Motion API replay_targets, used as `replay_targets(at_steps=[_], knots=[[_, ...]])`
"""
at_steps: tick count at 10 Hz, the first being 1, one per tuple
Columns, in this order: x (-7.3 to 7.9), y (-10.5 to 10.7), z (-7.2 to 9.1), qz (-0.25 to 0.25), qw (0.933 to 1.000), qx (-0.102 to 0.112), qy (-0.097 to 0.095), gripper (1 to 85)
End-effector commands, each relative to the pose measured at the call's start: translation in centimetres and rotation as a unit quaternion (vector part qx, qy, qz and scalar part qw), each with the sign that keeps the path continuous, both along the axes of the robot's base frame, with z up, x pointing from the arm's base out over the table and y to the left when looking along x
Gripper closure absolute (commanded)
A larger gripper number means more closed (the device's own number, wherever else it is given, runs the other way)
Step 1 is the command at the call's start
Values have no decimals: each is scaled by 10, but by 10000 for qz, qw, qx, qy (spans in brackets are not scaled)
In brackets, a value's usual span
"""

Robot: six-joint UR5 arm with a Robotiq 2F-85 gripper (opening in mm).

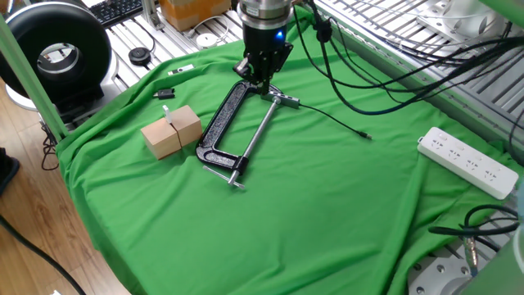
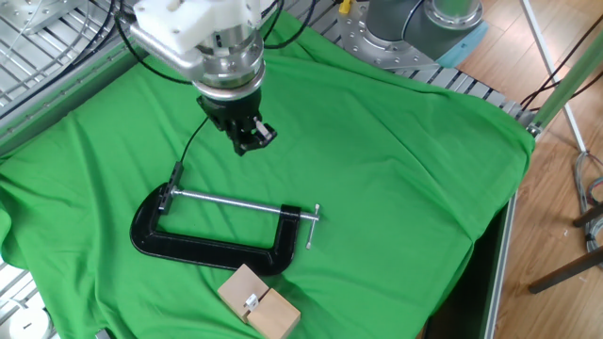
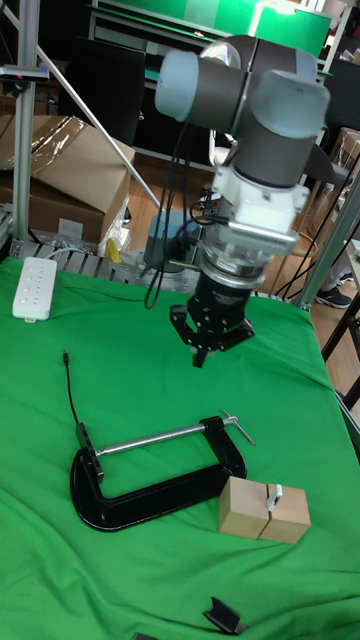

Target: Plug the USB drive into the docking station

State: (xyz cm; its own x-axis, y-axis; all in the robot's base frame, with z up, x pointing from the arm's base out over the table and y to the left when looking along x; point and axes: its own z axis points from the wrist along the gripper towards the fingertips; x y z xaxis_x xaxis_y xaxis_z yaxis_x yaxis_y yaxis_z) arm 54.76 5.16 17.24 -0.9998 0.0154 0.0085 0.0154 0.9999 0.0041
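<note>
Fixturing explains the layout: the C-clamp [image 1: 231, 131] pins the docking station [image 1: 282, 101] at its jaw so it cannot slide under a push. Two wooden blocks [image 3: 262, 510] sandwich the USB drive [image 3: 272, 493] upright, top exposed for picking (a judgement). The gripper [image 2: 250, 139] hovers high above the clamp's screw, well apart from the drive. It carries nothing I can make out, and its opening is unclear. One clamp, two blocks, one drive, one dock, one power strip [image 1: 467, 162].
</note>
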Motion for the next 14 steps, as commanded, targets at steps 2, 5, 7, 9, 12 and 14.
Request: replay_targets(at_steps=[2, 5, 7, 9, 12, 14], knots=[[34, 42, -12, 137, 9993, -312, 125, 840], [64, 87, -22, -333, 9989, 53, -332, 840], [46, 84, -23, 349, 9994, 2, 14, 840], [47, 76, -23, 740, 9971, -149, -3, 837], [38, 82, -19, 623, 9973, -213, 336, 717], [64, 115, -14, 361, 9984, -237, 368, 660]])
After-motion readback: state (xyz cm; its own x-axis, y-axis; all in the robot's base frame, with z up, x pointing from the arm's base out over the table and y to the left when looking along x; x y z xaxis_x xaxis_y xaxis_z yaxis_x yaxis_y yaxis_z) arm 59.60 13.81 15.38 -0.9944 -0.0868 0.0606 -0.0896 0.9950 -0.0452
